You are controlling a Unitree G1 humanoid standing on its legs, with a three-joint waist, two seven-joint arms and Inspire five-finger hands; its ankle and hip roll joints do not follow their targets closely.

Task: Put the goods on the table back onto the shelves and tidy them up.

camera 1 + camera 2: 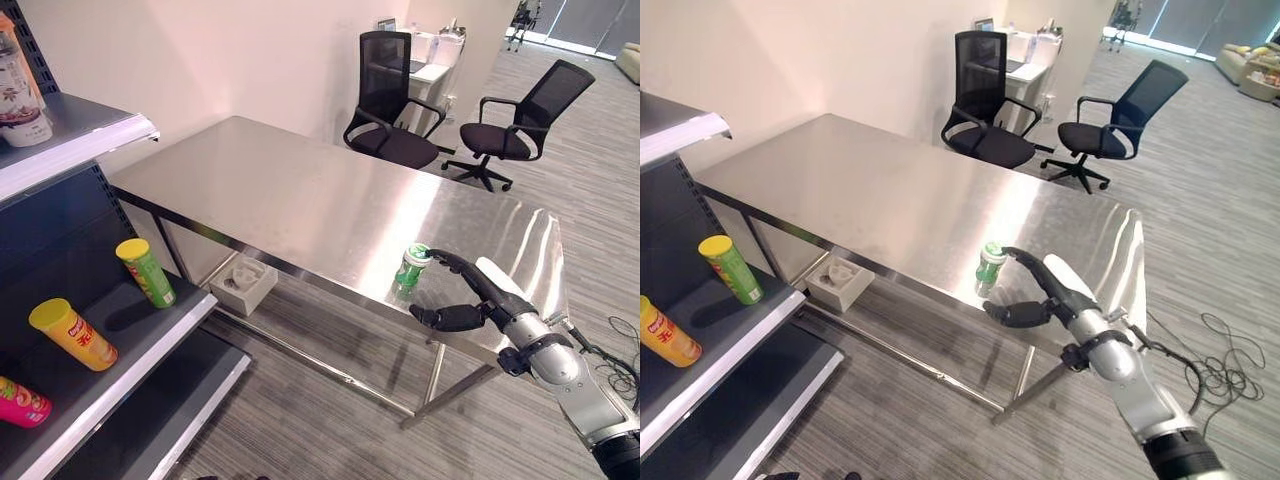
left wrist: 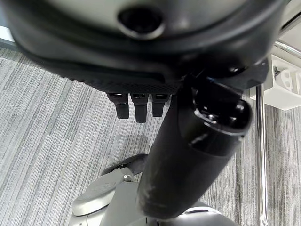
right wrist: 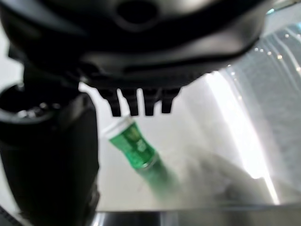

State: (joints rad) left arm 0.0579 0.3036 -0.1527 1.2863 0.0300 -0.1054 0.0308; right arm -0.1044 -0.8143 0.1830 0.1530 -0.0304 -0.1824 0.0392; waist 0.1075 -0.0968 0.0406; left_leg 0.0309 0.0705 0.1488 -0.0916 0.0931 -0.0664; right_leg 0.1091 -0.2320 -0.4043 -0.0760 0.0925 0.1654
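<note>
A small green bottle (image 1: 411, 266) with a pale cap stands upright near the front edge of the steel table (image 1: 300, 190). My right hand (image 1: 495, 300) is just right of it and open. The fingers (image 1: 458, 267) reach towards the cap and the thumb (image 1: 446, 318) is spread below, so neither is closed round the bottle. The right wrist view shows the bottle (image 3: 134, 143) just past the fingers (image 3: 139, 104). My left hand (image 2: 188, 141) hangs over the carpet with its fingers straight.
A shelf unit (image 1: 150, 345) on the left holds a green canister (image 1: 146, 272), a yellow canister (image 1: 73, 334) and a pink pack (image 1: 22, 402). A jar (image 1: 18, 90) stands on its upper shelf. A white box (image 1: 243, 284) lies under the table, and two office chairs (image 1: 390, 100) stand beyond it.
</note>
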